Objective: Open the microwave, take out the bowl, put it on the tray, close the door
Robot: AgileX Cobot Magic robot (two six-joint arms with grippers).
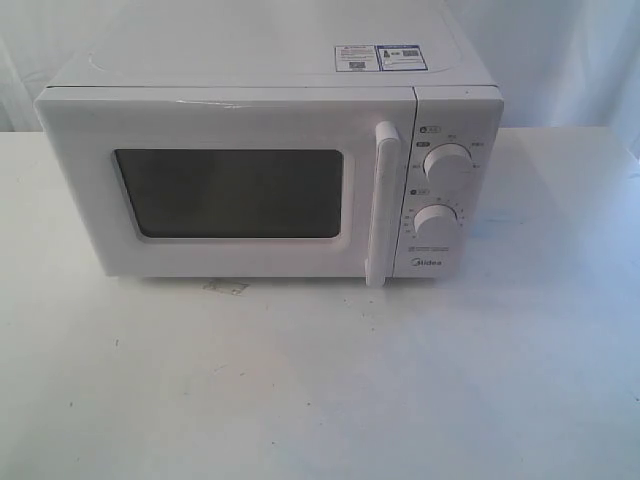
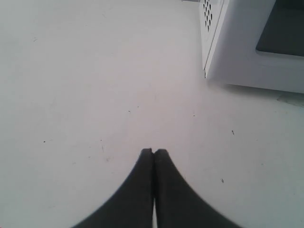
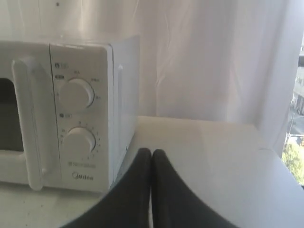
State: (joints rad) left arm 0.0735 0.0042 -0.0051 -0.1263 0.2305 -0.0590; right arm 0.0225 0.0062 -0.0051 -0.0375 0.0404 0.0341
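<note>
Black left end effector (image 2: 153, 152), clenched on nothing, above the bench (image 2: 71, 85). Black right end effector (image 3: 151, 152), clenched, empty, near the microwave (image 3: 80, 118), knob side. Door (image 1: 230, 190) closed; take hold at the vertical bar handle (image 1: 384, 205), likely stiff, smooth plastic. Bowl unseen, presumably inside behind the dark window; judged light, glossy, slippery. Only the exterior view shows the whole door, but neither arm. Tray in no view.

Left tool (image 2: 153, 152) was closed, its dark fingers pressed together over the white, lightly speckled surface (image 2: 85, 85). The microwave (image 2: 237, 52) corner stood apart from it, showing side vent holes (image 2: 207, 14) and part of the dark window (image 2: 285, 28).
</note>
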